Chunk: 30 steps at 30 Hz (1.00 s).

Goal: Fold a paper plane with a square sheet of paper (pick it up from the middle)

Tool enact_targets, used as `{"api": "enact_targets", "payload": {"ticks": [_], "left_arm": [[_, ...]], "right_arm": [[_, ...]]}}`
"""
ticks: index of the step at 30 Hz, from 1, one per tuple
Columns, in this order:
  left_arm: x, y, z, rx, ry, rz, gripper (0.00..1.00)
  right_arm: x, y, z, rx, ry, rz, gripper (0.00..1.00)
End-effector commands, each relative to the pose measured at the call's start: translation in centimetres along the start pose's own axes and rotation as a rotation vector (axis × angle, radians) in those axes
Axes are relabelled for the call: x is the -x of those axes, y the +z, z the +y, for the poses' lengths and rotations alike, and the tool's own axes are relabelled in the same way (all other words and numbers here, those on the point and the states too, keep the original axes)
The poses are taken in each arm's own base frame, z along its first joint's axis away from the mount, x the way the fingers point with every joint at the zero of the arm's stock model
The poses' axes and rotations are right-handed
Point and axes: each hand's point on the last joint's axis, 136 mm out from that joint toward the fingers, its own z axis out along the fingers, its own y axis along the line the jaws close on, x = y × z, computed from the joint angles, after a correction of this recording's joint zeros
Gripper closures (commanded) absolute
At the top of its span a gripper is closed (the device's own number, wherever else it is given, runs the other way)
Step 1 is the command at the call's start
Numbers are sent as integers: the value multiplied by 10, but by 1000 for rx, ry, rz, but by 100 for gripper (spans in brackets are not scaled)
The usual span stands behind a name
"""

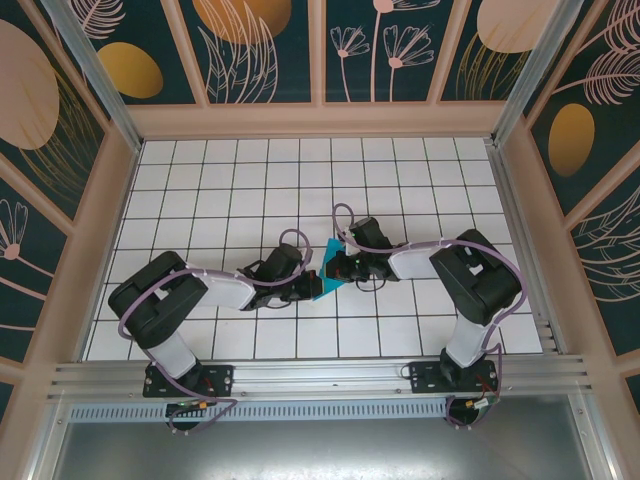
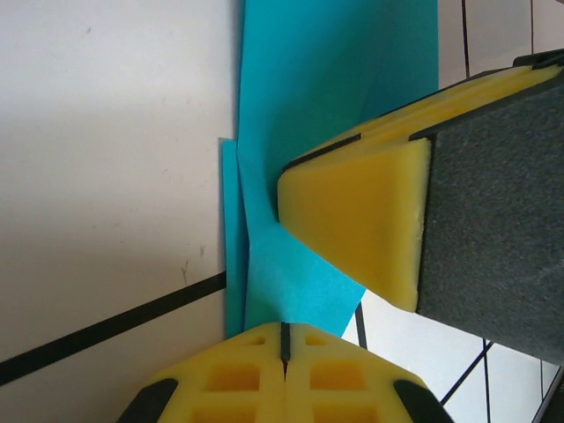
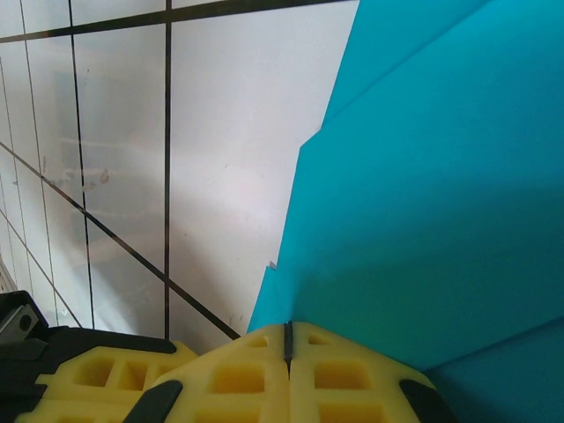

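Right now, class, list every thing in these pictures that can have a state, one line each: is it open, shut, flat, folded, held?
teal paper: folded, with creases and overlapping layers, pinched by both grippers.
left gripper: shut on the teal paper.
right gripper: shut on the teal paper.
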Motion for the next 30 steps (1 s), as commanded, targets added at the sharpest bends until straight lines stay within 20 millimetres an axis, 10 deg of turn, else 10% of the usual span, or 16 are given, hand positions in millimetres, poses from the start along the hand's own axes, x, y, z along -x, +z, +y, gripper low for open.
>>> {"api": "enact_targets", "payload": {"ticks": [1,13,30], "left_arm": [[-25,6,33,98,-15,71,100],[-26,-7,40,146,-4,55,100],[-44,-14,50,141,37,102,100]], "right_arm": [[4,-7,14,37,-49,-18,100],[-9,3,-20,-54,-47,48,100],[110,-50,-97,-135,144,-217,100]]}}
